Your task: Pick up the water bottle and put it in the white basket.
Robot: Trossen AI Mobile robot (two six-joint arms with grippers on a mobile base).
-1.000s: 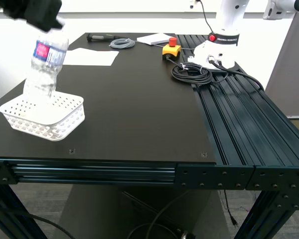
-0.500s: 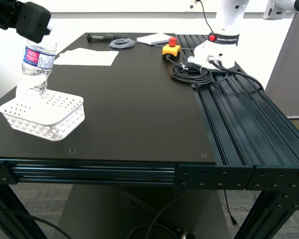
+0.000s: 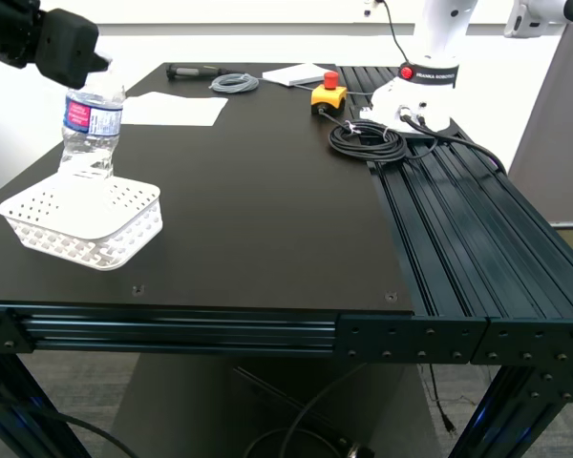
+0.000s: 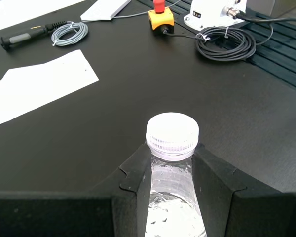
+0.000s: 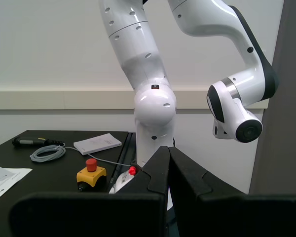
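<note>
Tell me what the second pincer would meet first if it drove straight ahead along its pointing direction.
Likely the white robot arm's base, standing directly ahead of my shut second pincer; depth is unclear.

Robotics lab or test cell. Evidence: black matte surface (image 3: 267,210) on slotted aluminium-extrusion frame (image 3: 220,334); white industrial robot arm (image 5: 148,89) bolted at far edge; yellow emergency-stop box with red button (image 3: 328,93); coiled black cable (image 3: 367,139); loose paper sheets (image 3: 172,109); bare white walls.

Bright even light, soft shadows, sharp focus, mild tabletop (image 3: 267,191) sheen.
</note>
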